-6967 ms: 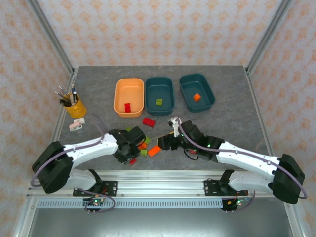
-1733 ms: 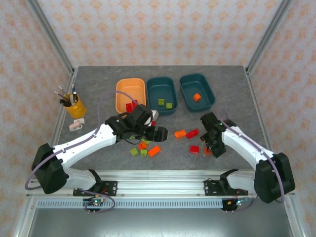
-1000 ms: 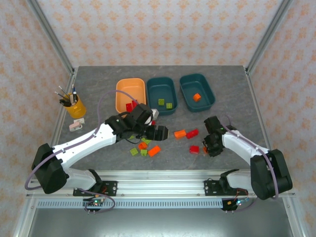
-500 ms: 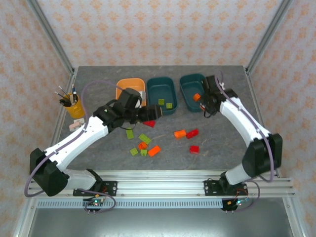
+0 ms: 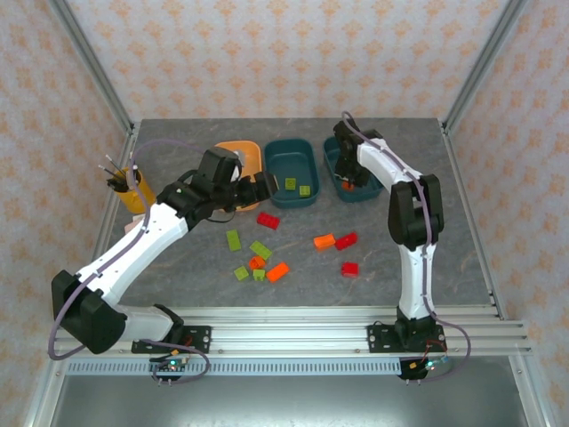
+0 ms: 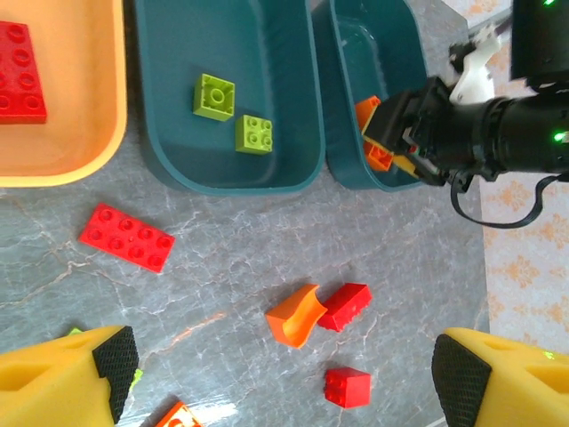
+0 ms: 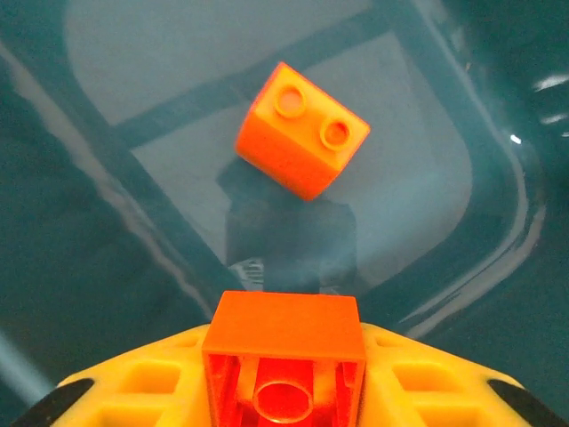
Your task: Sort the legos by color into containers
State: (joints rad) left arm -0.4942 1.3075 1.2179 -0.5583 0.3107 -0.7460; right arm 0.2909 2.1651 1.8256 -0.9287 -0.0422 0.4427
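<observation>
Since the held orange brick [image 7: 284,342] was light, rigid and smooth, flat opposite sides seemed the surest hold; the right gripper [image 6: 397,133] pinched it so above the right teal tub [image 7: 498,178], where a loose orange brick [image 7: 302,129] lay; the middle teal tub [image 6: 169,169] held two lime green bricks [image 6: 214,95]; the light orange tub [image 6: 89,169] held a red brick [image 6: 22,58]; the left gripper [image 6: 286,360] hung spread, empty.

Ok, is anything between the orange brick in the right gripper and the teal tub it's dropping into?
Nothing visible. The right gripper holds the orange brick over the right teal tub, above bare floor. A second orange brick lies in the tub further ahead, apparently not underneath.
</observation>
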